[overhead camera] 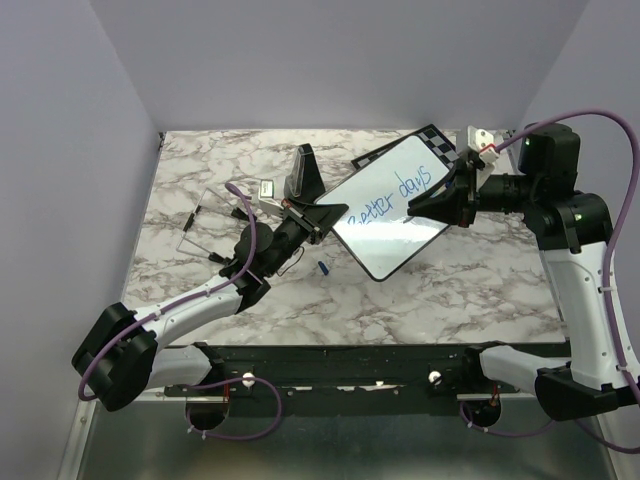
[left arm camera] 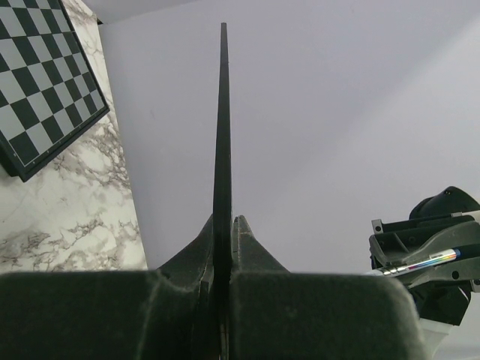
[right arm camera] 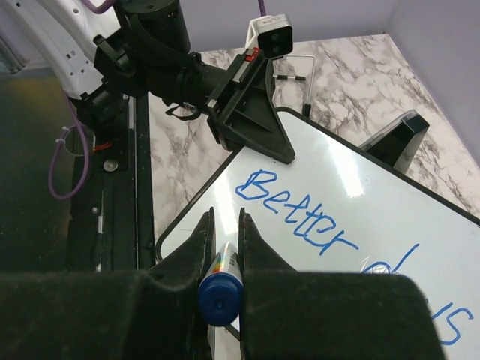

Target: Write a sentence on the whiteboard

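The whiteboard (overhead camera: 392, 228) is tilted over the marble table, and my left gripper (overhead camera: 322, 214) is shut on its left edge. In the left wrist view the board (left arm camera: 222, 127) shows edge-on between the closed fingers of the left gripper (left arm camera: 223, 225). The sentence (overhead camera: 388, 198) reads "Better days" in blue. My right gripper (overhead camera: 416, 208) is shut on a blue marker (right arm camera: 221, 289) and hovers over the board's lower right part. In the right wrist view the right gripper (right arm camera: 223, 223) points at the whiteboard (right arm camera: 341, 187) below the word "Better" (right arm camera: 298, 214).
A checkered chessboard (overhead camera: 443, 143) lies partly under the whiteboard's far corner. A black stand (overhead camera: 303, 172) sits behind the left gripper. A small blue cap (overhead camera: 324, 268) lies on the table near the board's near corner. A clear wire-framed holder (overhead camera: 205, 225) lies at the left.
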Tool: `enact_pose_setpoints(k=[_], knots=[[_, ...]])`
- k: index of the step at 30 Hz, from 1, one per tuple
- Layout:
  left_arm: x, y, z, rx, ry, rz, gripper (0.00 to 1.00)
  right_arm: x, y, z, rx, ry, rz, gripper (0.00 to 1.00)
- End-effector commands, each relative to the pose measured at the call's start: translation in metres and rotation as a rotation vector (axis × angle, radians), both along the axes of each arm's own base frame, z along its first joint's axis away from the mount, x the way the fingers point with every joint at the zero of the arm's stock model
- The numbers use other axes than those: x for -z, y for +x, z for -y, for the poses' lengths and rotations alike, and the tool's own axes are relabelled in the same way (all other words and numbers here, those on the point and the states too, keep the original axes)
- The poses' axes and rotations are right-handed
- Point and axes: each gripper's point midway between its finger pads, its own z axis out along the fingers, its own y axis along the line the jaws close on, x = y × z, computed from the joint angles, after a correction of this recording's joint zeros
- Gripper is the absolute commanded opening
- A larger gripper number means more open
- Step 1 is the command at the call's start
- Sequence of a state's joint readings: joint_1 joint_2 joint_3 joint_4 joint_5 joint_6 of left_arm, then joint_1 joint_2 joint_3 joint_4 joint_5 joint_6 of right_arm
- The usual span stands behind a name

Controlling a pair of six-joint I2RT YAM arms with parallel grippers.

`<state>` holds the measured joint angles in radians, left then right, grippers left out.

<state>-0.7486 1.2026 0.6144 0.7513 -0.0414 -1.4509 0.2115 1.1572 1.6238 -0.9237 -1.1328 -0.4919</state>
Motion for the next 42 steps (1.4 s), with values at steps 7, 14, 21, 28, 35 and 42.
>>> enact_pose_setpoints(k=[7,14,21,28,35,42], knots=[[-0.055,-0.008,-0.008,0.001,-0.14,0.097,0.0,0.003,-0.012,-0.003,-0.046,0.004,-0.003,0.0],[-0.054,-0.009,-0.006,0.006,-0.142,0.096,0.0,0.004,-0.012,-0.002,-0.044,0.003,-0.006,0.0],[-0.053,-0.008,-0.007,0.002,-0.142,0.094,0.0,0.005,-0.012,-0.003,-0.046,0.002,-0.01,0.01],[-0.053,-0.008,-0.007,0.002,-0.145,0.095,0.0,0.006,-0.012,-0.004,-0.05,0.002,-0.013,0.01],[-0.054,-0.008,-0.007,0.002,-0.148,0.097,0.0,0.01,-0.014,-0.007,-0.063,-0.006,-0.022,0.01],[-0.057,-0.008,-0.008,-0.002,-0.154,0.1,0.0,0.012,-0.02,-0.014,-0.094,-0.024,-0.013,0.01]])
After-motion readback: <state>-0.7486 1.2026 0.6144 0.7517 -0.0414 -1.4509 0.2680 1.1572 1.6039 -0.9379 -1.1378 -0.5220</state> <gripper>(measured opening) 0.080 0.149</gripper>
